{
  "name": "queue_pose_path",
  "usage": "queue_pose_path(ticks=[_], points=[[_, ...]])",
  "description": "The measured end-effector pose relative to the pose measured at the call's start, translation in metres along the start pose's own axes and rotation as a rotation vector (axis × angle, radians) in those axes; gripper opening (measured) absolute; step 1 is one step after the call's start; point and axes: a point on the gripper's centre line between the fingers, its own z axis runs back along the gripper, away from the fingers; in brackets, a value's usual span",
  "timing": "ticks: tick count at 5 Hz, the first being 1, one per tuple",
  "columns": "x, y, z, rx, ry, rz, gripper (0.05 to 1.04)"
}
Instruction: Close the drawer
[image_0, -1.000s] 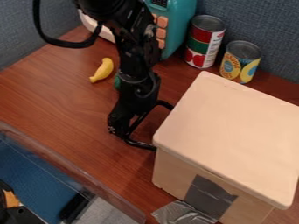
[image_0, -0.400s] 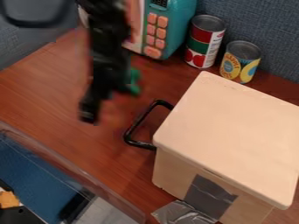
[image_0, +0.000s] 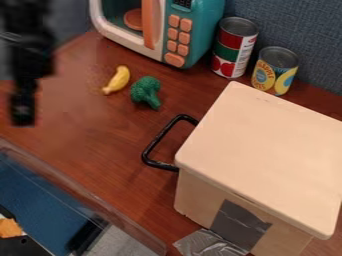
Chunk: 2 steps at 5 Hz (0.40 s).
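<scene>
At the far left, over the table, hangs the black gripper (image_0: 23, 116), well apart from the wooden drawer box. It is blurred, and whether it is open or shut cannot be made out. The pale box (image_0: 264, 155) stands at the right under a flat lid. A black drawer handle (image_0: 159, 142) sticks out from its left side, close against the box. The drawer front below the lid's left edge is hidden.
A banana (image_0: 117, 80) and broccoli (image_0: 146, 91) lie left of the box. Behind are a teal toy microwave (image_0: 202, 30) and two cans (image_0: 234, 47), (image_0: 274, 70). Silver tape (image_0: 208, 244) sits at the box's base, and a clear ledge (image_0: 80, 197) runs along the table's front.
The gripper has moved left, from beside the handle to the far left, uncovering the banana and broccoli. The handle and box look the same as before.
</scene>
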Motion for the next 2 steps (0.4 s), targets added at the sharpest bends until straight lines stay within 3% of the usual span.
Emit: queue_pose_path(ticks=[2], points=[[-0.040,-0.007,0.052,-0.038,-0.054,0.478,0.999]])
